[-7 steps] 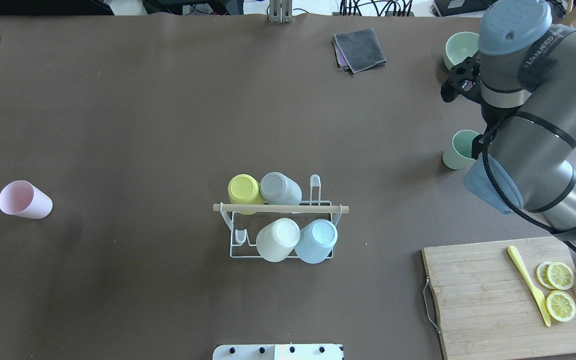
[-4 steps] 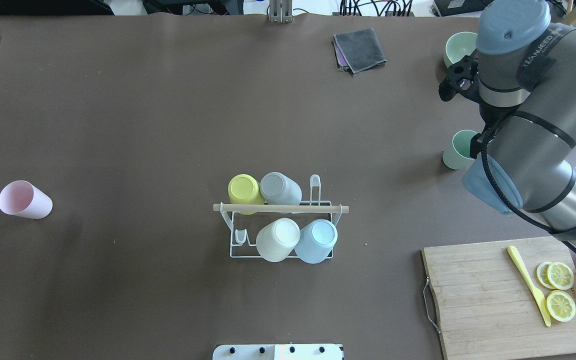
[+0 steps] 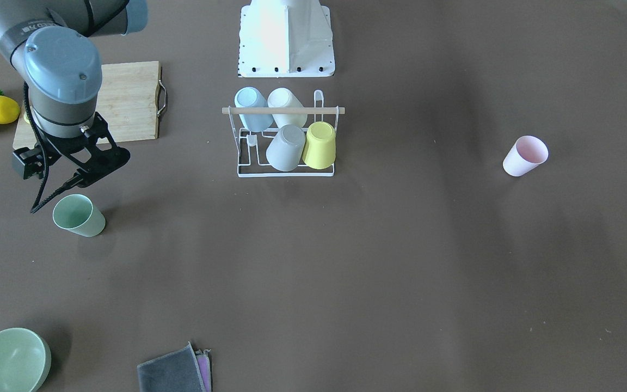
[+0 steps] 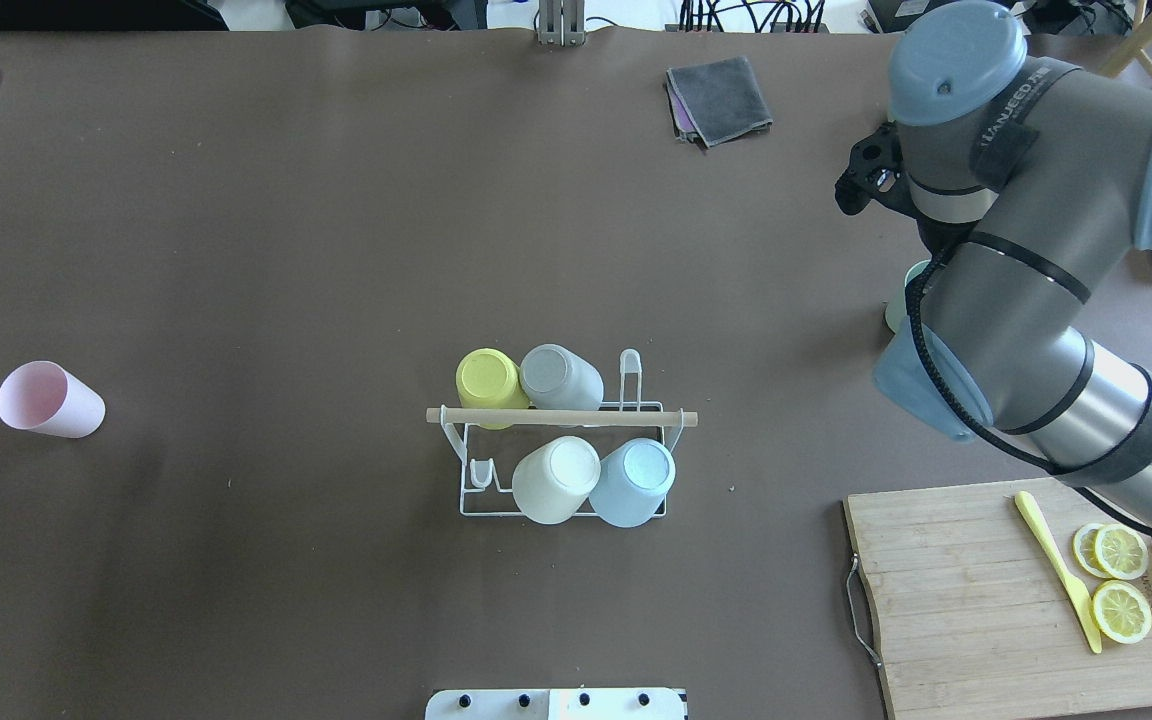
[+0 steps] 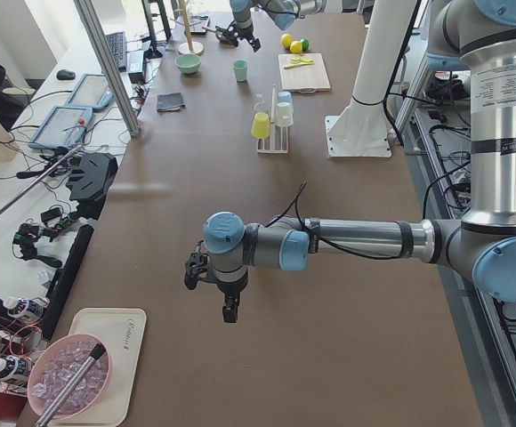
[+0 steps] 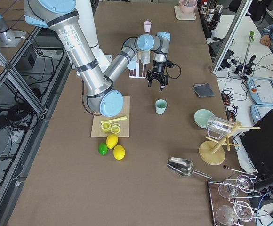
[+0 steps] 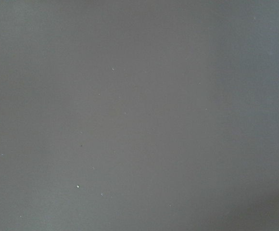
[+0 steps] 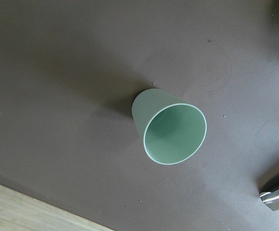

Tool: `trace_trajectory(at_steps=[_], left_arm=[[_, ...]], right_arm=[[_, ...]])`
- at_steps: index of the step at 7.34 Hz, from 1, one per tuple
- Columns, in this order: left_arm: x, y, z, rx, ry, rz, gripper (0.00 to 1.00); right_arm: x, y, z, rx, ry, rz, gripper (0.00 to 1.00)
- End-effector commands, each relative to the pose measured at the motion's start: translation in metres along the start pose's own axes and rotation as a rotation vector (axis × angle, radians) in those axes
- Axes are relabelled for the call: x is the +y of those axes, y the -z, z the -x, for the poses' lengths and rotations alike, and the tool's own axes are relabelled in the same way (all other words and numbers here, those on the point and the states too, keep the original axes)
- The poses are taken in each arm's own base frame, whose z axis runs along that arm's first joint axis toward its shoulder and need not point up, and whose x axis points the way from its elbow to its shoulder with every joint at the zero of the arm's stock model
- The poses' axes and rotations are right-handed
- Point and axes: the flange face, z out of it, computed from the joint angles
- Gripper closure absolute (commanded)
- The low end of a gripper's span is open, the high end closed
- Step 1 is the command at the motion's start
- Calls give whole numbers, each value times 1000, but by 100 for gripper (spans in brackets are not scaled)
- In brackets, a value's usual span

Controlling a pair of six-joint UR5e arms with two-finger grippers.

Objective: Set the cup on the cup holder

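The cup (image 8: pixel 171 127) is a pale green, smooth, matt tumbler that tapers toward its base. It stands upright, mouth up, on the brown desk (image 4: pixel 286 250), well apart from the cup holder (image 4: pixel 561 417) and toward the robot's right.

The right tool (image 6: pixel 156 84) hangs above the desk just beside the cup, on the side nearer the holder. Its black fingers are spread and nothing is between them.

The holder is a thin white wire rack with a round, light wooden rod across its top. Four cups sit mouth-down on its prongs: yellow (image 4: pixel 487 381), grey (image 4: pixel 558 375), cream (image 4: pixel 556 478) and light blue (image 4: pixel 634 480). Two prongs are bare.

A pink cup (image 4: pixel 48 400) of the same shape stands on the desk far to the left.

The left tool (image 5: pixel 229 311) points down over bare desk. I cannot tell whether it is open or closed.
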Motion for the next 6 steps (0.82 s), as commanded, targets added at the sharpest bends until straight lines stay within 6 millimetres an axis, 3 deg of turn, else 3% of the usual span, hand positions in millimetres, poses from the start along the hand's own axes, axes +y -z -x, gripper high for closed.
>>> trace_trajectory(at_steps=[1,3,5,6], left_arm=[[-19,8,-12,1,-13,-7,2],[-61,31,-40,-19,4,29,2],[-115,43,-114,-42,-26,117,2],[-140,46,-158,-55,-61,151,2]], right_arm=[[-41,-3,12,27,63,77,0],[-79,-11,10,41,177,162,0],[-107,-26,13,77,306,241,0],[-110,-35,13,84,347,267,0]])
